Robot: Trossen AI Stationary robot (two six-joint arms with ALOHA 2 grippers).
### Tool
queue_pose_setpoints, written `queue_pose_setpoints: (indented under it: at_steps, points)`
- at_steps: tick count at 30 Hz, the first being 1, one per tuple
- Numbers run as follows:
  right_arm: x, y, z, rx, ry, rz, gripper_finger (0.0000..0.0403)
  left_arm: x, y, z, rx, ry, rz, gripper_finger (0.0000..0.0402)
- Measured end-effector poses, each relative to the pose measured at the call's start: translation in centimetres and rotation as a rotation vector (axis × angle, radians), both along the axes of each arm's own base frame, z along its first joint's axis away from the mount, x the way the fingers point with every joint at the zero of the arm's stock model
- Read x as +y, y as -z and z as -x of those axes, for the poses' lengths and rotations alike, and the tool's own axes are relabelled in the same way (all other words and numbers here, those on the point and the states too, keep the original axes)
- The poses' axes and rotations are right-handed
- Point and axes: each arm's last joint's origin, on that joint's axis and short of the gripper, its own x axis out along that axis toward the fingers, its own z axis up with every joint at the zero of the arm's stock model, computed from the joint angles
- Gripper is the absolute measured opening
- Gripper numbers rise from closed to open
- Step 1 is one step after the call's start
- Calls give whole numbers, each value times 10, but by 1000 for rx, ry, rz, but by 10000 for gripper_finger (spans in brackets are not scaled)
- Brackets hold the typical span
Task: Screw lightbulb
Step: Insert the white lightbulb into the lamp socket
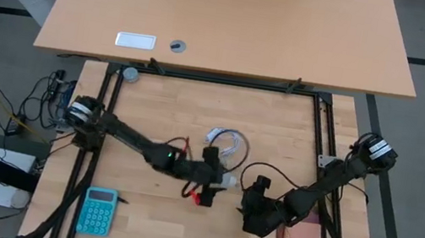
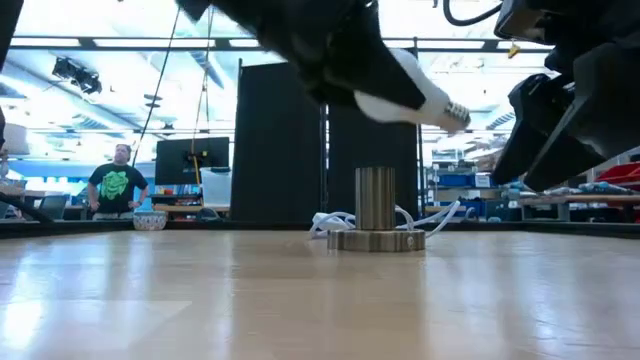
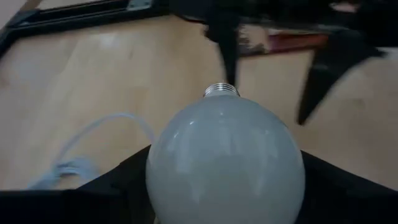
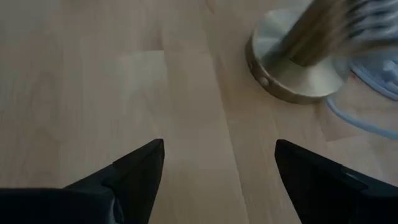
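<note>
Progress: bulb (image 3: 225, 163) is lifted and carried, not yet in the socket (image 2: 375, 212); aligning, seating and turning remain, I judge.
Bulb: in the air above the table (image 1: 154, 110), lying sideways, screw base pointing toward the right arm; socket stands below it, at about 7 o'clock from the base in the low view.
Left gripper (image 1: 216, 177): arm reaches in from 9 o'clock toward table centre, fingers clamped around the globe.
Right gripper (image 4: 219, 168): at 3 o'clock of the bulb, low, fingers spread, holding nothing.
Cable (image 1: 226, 142): coiled at 12 o'clock of the bulb.
</note>
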Motion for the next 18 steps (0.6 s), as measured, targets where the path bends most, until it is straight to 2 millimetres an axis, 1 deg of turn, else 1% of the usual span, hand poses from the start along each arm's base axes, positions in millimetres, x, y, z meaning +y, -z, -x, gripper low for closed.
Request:
queue_pose_setpoints:
  at_steps: [3,6,8,13,18]
  points:
    - [2,0,2,-11,13,-4,307,17,-17,-5,121,-12,-29,275]
    - [5,0,4,-22,16,-8,307,34,-35,-9,195,-5,-13,275]
    - [7,-1,6,-31,18,-8,307,44,-43,-8,250,-12,-3,275]
    - [10,-1,8,-58,27,11,307,63,-63,-6,345,-8,3,276]
    - [10,-2,8,-71,31,27,307,77,-68,-3,393,31,87,276]
